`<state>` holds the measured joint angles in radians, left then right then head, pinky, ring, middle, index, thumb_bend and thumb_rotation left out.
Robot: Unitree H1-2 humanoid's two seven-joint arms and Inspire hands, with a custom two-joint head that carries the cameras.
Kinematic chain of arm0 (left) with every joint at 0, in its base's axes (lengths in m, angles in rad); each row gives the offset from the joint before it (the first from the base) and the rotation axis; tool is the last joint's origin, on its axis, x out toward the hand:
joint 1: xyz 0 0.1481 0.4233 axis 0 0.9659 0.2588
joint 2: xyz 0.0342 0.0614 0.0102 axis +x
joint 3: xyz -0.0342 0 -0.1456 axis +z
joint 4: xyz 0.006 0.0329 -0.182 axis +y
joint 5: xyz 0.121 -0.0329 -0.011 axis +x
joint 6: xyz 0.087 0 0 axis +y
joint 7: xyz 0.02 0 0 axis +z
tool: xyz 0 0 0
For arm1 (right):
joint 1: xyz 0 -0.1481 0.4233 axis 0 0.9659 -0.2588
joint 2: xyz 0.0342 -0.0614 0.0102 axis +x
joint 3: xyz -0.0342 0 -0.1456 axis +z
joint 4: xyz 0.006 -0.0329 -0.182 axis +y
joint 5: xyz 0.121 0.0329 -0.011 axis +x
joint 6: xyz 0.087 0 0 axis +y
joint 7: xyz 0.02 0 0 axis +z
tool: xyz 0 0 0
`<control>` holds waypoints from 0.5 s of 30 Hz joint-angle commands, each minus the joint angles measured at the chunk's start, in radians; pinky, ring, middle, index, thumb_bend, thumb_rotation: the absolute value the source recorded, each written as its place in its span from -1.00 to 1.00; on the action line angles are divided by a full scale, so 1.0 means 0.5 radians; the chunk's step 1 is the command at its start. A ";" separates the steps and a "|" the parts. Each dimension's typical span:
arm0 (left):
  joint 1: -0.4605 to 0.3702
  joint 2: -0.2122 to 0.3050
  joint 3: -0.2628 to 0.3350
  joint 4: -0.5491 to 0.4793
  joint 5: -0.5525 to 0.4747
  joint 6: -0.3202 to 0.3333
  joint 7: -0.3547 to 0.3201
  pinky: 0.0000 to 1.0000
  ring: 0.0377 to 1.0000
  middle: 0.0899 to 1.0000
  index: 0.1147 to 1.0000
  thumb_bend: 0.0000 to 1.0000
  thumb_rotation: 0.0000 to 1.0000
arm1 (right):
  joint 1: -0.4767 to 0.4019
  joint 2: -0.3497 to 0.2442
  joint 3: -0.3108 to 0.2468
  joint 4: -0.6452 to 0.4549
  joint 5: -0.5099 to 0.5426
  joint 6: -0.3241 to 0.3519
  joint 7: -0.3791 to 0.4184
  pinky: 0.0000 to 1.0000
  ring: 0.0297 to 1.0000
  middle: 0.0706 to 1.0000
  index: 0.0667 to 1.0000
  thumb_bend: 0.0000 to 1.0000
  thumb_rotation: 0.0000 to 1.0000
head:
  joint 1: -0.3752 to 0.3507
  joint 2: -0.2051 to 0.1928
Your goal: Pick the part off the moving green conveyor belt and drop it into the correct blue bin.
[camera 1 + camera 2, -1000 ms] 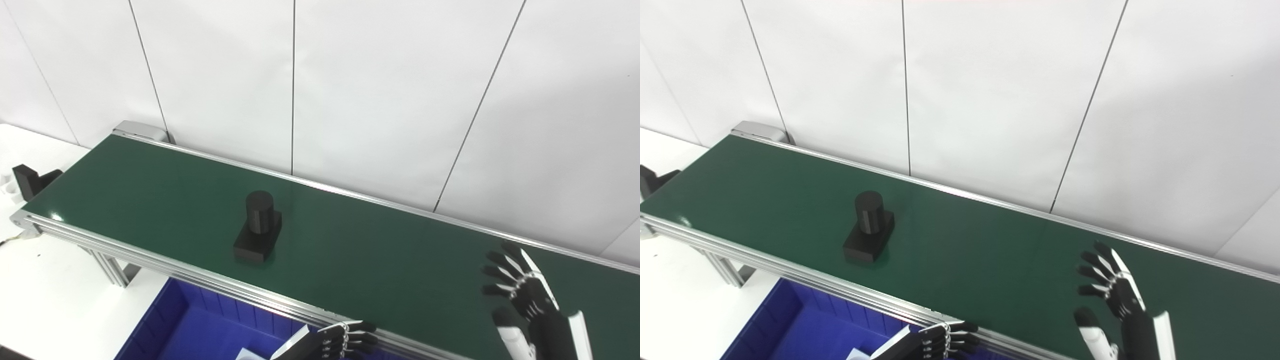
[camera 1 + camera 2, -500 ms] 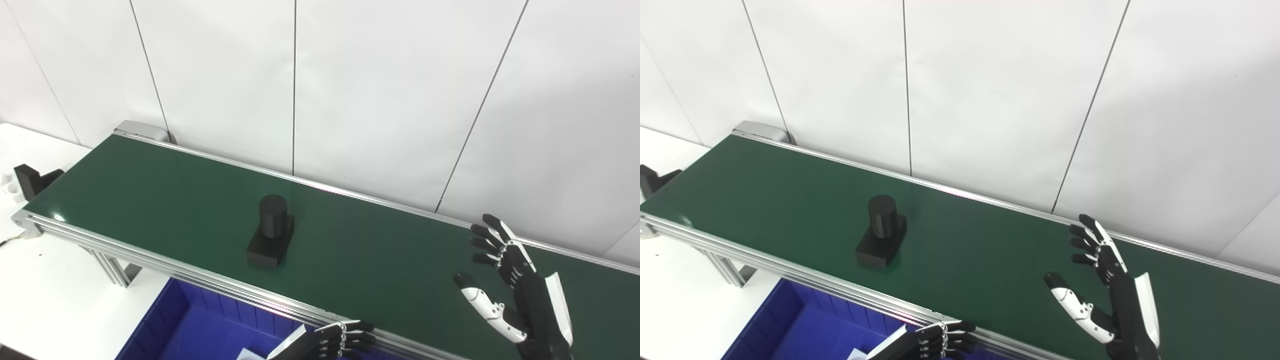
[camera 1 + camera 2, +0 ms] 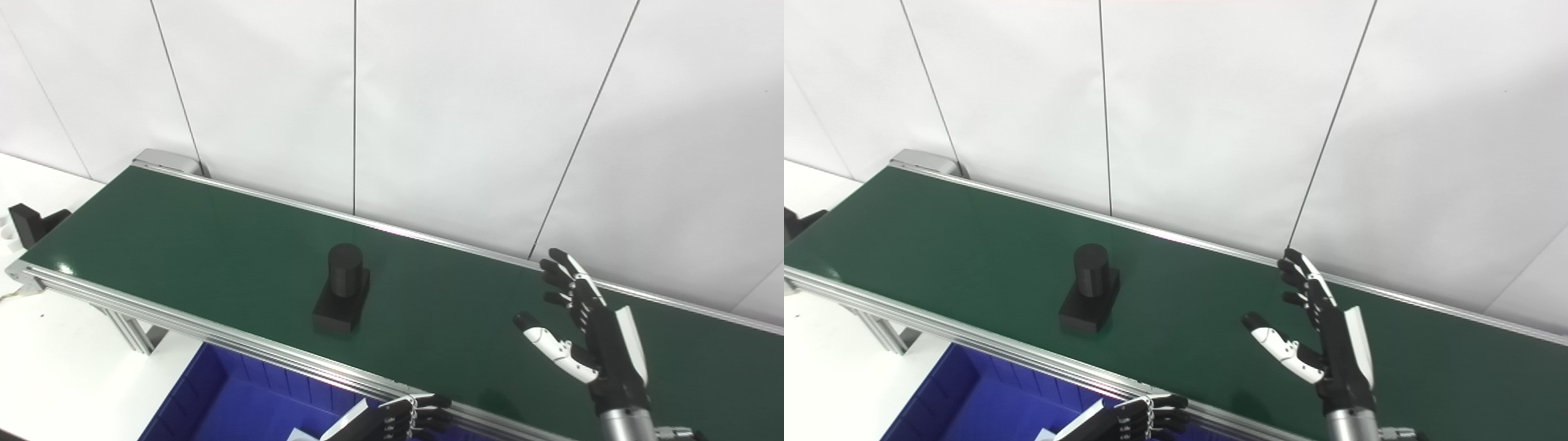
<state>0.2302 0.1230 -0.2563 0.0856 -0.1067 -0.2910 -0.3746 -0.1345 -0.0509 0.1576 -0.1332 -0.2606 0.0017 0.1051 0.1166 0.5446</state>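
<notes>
1. Two hands were visible: the right hand (image 3: pixel 597 334), fingers spread and empty, stood upright over the green conveyor belt (image 3: pixel 184 245) at 3 o'clock from the black part (image 3: pixel 342 298), probably awaiting it.
2. The left hand (image 3: pixel 404 418), fingers curled around nothing visible, hung above the blue bin (image 3: pixel 233 404), contents largely hidden.

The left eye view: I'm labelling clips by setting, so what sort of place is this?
Probably a lab or factory sorting station: a green conveyor belt on an aluminium frame carries a black part, a blue bin sits below, against plain white wall panels.
</notes>
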 commanded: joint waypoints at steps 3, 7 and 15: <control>-0.019 -0.019 -0.011 -0.053 -0.018 -0.046 -0.011 0.55 0.59 0.61 0.65 0.96 -0.08 | -0.131 0.028 0.023 0.070 -0.048 -0.003 -0.036 0.58 0.73 0.74 0.82 0.29 -0.05 | -0.027 0.009; -0.020 -0.023 -0.016 -0.050 -0.017 -0.046 -0.011 0.56 0.60 0.61 0.65 0.97 -0.06 | -0.188 0.058 0.040 0.167 -0.085 0.000 -0.061 0.55 0.71 0.71 0.80 0.34 -0.01 | -0.050 0.017; -0.022 -0.025 -0.022 -0.048 -0.017 -0.045 -0.012 0.57 0.62 0.62 0.67 0.97 -0.04 | -0.266 0.109 0.061 0.308 -0.113 -0.001 -0.086 0.49 0.65 0.68 0.79 0.38 -0.02 | -0.108 0.030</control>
<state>0.2287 0.1199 -0.2621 0.0856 -0.1072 -0.2911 -0.3745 -0.2294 -0.0074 0.1903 0.0374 -0.3281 0.0067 0.0736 0.0614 0.5584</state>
